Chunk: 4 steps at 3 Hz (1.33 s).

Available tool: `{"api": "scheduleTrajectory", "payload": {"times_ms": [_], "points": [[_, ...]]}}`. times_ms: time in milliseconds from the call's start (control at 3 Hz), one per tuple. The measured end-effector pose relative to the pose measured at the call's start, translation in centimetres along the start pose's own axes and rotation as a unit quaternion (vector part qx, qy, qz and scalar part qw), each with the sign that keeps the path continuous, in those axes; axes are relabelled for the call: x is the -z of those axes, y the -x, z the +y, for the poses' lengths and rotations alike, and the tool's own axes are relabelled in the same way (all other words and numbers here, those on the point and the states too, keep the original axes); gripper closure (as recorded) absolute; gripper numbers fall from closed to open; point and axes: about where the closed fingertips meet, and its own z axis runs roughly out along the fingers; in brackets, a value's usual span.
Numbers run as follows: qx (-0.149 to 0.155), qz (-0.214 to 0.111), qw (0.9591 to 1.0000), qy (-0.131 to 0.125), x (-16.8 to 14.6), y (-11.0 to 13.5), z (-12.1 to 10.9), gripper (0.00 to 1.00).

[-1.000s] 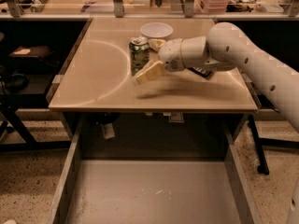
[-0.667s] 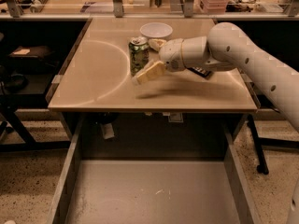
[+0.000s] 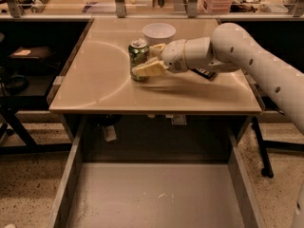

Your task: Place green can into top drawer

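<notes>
The green can (image 3: 137, 56) stands upright on the tan table (image 3: 95, 87), left of centre toward the back. My gripper (image 3: 144, 59) reaches in from the right at can height and is open. One cream finger (image 3: 148, 70) lies across the can's front and the other (image 3: 157, 48) sits behind its right side. The can stays on the table. The top drawer (image 3: 156, 196) is pulled out below the table's front edge, with a bare grey bottom and low side walls.
A white bowl (image 3: 159, 32) sits just behind the can. A small black object (image 3: 204, 73) lies on the table under my arm. Shelves with clutter run along the back. A black rack (image 3: 23, 75) stands to the left.
My gripper has begun to close, so its fingers now straddle the can. The can has moved slightly left.
</notes>
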Motion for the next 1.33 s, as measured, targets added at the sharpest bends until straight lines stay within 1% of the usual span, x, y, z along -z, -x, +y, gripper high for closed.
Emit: {"api": "scheduleTrajectory", "payload": {"times_ms": [667,1000,1333], "points": [[0.000,0.000,1.0000,0.000,-0.01,0.00,0.00,0.89],[0.000,0.000,1.0000,0.000,-0.01,0.00,0.00,1.00],[0.000,0.000,1.0000,0.000,-0.01,0.00,0.01,1.00]]}}
